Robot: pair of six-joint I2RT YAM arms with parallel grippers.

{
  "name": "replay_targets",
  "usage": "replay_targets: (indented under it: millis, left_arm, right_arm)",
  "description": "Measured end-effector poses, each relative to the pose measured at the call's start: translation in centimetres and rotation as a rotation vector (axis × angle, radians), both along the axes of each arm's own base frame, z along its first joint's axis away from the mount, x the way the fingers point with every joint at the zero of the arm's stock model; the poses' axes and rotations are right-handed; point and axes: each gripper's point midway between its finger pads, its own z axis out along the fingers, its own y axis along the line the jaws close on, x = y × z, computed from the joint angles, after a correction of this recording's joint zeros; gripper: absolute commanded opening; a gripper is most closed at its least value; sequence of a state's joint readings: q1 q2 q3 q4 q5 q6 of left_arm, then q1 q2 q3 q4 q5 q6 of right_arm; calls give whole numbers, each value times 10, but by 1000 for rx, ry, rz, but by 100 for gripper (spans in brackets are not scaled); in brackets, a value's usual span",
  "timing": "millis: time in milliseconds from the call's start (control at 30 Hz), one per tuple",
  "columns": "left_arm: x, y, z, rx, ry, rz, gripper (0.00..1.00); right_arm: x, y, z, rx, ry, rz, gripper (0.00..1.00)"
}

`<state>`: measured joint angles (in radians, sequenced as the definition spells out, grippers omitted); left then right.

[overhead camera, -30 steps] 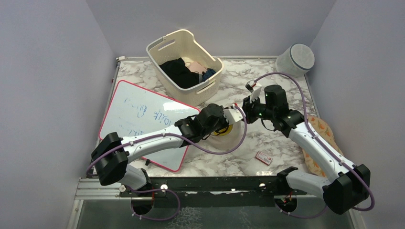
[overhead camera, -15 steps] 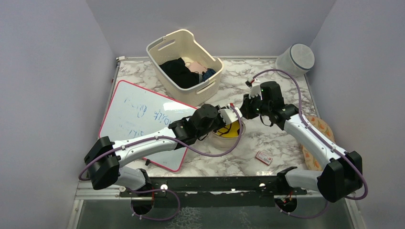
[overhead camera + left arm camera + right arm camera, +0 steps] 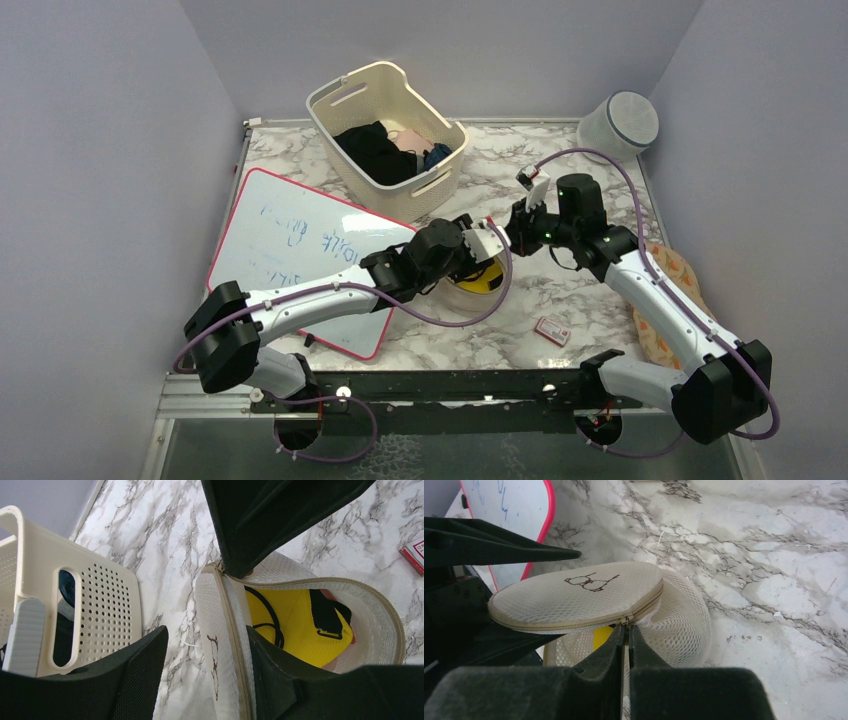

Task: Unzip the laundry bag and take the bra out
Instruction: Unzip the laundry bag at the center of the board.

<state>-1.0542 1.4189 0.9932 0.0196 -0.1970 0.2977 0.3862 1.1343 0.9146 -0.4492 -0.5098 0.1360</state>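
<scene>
Laundry bag [image 3: 574, 592] sits part-unzipped at the middle of the bench [image 3: 500, 345], with a yellow bra [image 3: 295, 625] showing inside.
The right end effector [image 3: 627, 635] is pinched together on the zip pull [image 3: 626, 621]. The left end effector [image 3: 206, 630] has its fingers apart and straddles the raised lid. The basket [image 3: 350, 100] stands just behind.

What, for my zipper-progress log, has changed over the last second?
The right gripper, shut on the zipper pull of the laundry bag, swung left, then back right. The left gripper shifted slightly left. The basket and whiteboard stayed put.
</scene>
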Motion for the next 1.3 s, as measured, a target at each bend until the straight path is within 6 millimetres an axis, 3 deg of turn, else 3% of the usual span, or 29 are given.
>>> replay_targets:
  millis: [167,433,733,967,1133,1300]
  left_arm:
    - [1,-2,-5,17,10,0,40]
    - [1,-2,-4,16,11,0,0]
    - [0,-2,2,8,-4,-6,0]
    - [-7,4,20,-48,-46,-20,0]
    - [-12,9,35,-89,-81,-30,0]
    - [-13,10,36,-93,-88,-31,0]
  right_arm:
    - [-6,4,2,21,13,33,1]
    - [-12,8,3,40,29,67,1]
    - [-6,3,0,15,24,19,1]
    - [13,-10,0,-24,19,-127,1]
    - [30,-10,-14,-43,66,-168,1]
    - [37,-13,-14,-5,96,-167,1]
